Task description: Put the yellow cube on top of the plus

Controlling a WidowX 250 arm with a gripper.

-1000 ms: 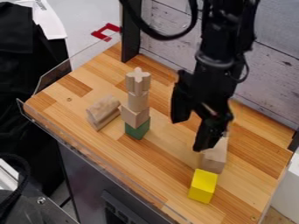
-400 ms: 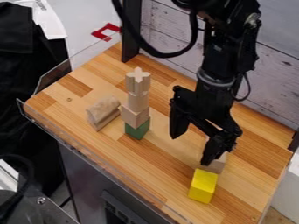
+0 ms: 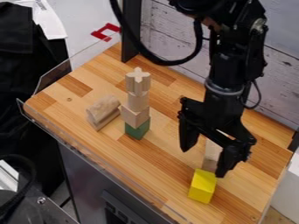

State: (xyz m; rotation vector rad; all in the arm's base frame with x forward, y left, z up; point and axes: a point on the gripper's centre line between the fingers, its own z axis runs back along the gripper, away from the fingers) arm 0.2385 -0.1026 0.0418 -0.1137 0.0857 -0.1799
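1. Probably light and stiff, the yellow cube (image 3: 203, 186) looks like painted wood: it should not give under a squeeze or break in an ordinary knock, though its smooth faces might slide a little under a slack or crooked grip.
2. Best hold: two opposite upright sides, about halfway up, with the pads flat against them. The left and right sides seem the better pair, as a pale block (image 3: 211, 155) lies close by the far side and could foul a finger there. I cannot tell whether cube and block touch.
3. Its look is plain: bright yellow all over, the top paler where light falls, the near side deeper, with crisp edges. It sits flat on the wooden table (image 3: 158, 175), at the near right.
4. The black gripper (image 3: 204, 158) hangs above and beyond the cube, fingers spread wide, gripping nothing; the right finger is close to the cube's far right corner as seen from here.
5. The plus (image 3: 138, 82) tops a slim stack to the left, over a rounded pale piece (image 3: 137, 101), a pale cube (image 3: 135, 116) and a green block (image 3: 137, 130).
6. I judge the step in hand to be lining up for the grasp. Later, the cube wants a level, gentle release, since that tower could topple at a nudge.
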